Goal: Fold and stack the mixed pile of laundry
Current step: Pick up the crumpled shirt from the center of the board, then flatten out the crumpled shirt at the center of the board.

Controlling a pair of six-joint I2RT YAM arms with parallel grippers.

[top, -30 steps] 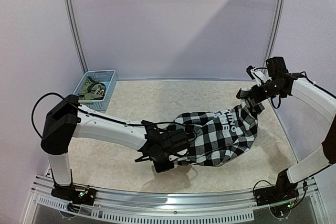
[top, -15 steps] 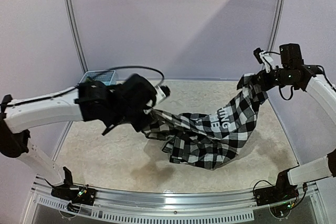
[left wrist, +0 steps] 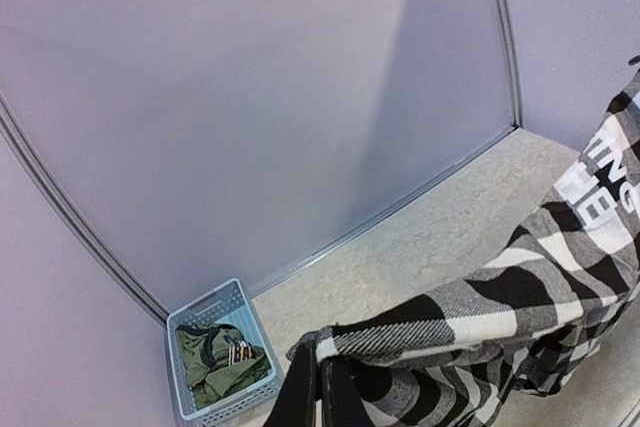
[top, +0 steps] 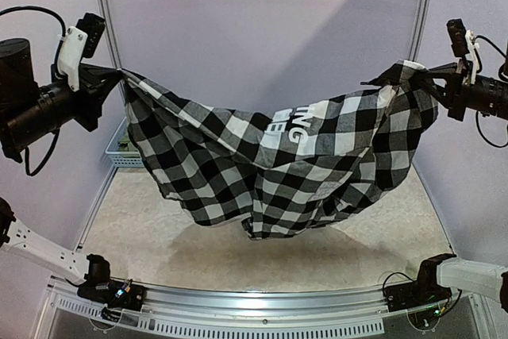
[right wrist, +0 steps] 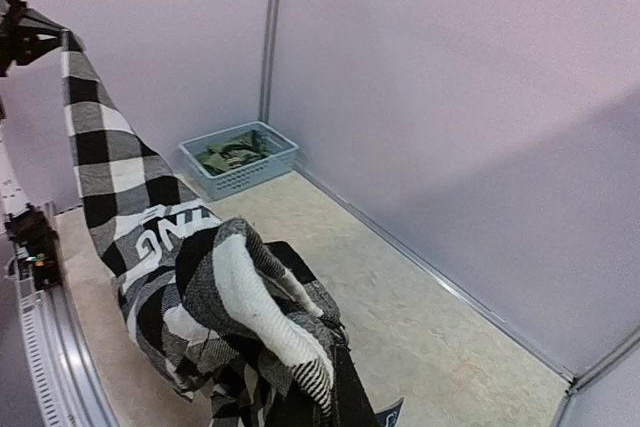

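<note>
- Checked shirt (top: 278,164) hangs stretched across the workspace, with its upper edge sagging in the middle and white lettering showing near the centre.
- Its lowest fold hangs toward 6 o'clock over the table (top: 159,236); whether it touches the surface cannot be told.
- Bare table shows in front of and beneath the cloth, at 5 and 7 o'clock in the top view. The right wrist view shows more open floor running to the back wall (top: 262,37).
- At 10 o'clock, in the far left corner against the wall, the blue basket (left wrist: 205,303) holds the green shirt (left wrist: 215,362). It sits well apart from the hanging cloth, which partly hides it from above.
- The left claw (top: 117,77) is raised high at 9 o'clock, clamped tight on one corner of the checked shirt.
- The right claw (top: 429,78) is raised to about the same height at 3 o'clock. It is pinched closed on a bunched handful of the opposite end.
- From the left claw the cloth falls away toward 4 o'clock, and from the right claw toward 8 o'clock. The bulk of the shirt hangs between the two claws and below both.
</note>
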